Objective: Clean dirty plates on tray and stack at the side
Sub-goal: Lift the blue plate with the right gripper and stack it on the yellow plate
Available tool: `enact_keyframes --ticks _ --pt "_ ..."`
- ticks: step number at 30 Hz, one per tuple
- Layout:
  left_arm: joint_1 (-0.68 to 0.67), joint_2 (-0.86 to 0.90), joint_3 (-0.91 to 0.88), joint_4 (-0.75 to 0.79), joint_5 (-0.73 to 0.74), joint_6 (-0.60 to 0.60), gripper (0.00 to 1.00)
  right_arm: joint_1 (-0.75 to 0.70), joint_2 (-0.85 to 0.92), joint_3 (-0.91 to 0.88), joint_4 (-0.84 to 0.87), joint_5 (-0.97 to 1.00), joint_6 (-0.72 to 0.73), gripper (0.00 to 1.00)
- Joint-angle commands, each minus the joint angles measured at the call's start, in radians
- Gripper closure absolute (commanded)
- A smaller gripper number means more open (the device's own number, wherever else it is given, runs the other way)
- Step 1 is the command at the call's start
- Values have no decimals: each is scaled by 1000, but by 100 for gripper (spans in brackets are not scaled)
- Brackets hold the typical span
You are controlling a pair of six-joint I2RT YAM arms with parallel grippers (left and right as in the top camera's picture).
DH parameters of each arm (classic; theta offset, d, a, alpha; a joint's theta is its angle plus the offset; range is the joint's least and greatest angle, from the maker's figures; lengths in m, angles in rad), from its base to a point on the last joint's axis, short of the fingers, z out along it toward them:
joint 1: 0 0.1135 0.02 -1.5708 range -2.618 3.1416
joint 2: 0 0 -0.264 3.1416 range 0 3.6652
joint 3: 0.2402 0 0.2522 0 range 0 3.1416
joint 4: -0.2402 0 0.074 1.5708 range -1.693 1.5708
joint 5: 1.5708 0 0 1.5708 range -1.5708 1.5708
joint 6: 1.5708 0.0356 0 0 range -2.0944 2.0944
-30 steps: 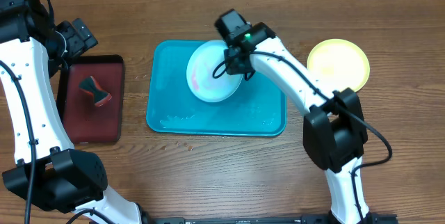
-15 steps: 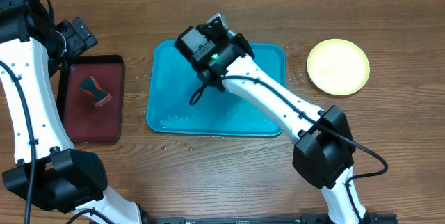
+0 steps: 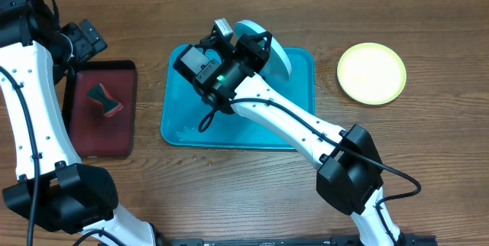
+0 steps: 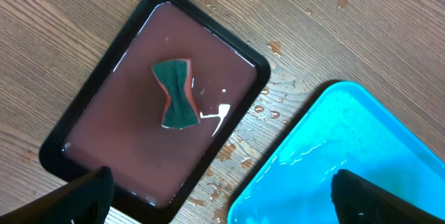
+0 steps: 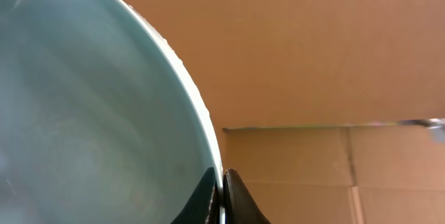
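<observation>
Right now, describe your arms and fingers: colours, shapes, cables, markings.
Left arm and right arm: white rounded shells, black joint housings, thin black cables looped alongside. A green light glows on the right arm's black wrist housing. Left fingers and right fingers are black.

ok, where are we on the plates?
Done: yellow-green plate sits on the table right of the teal tray, no smears visible. In hand: right gripper pinches the pale blue plate by its rim, tilted above the tray. To do: sponge lies untouched in the dark red tray, left gripper open near it; stacking remains.
</observation>
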Motion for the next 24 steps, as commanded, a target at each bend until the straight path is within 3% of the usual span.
enact_keyframes --ticks 1,5,8,14,18,21,24 --pt "-2 10 -4 2 -4 -3 0 3 -32 22 11 85 -48 96" --pt "-2 10 -4 2 -4 -3 0 -2 -32 22 14 -33 -9 96" --pt "-3 10 -4 1 -4 -3 0 -63 -32 20 34 -412 49 96" --pt "-2 10 -4 2 -4 -3 0 -380 -32 21 35 -1102 239 96" --pt "-2 10 -4 2 -4 -3 0 -616 -32 19 -24 -1473 253 96" --pt "-3 10 -4 2 -4 -3 0 -776 -32 18 -87 -1616 253 96" --pt "-2 10 -4 2 -4 -3 0 -921 -32 7 -147 -1637 253 96"
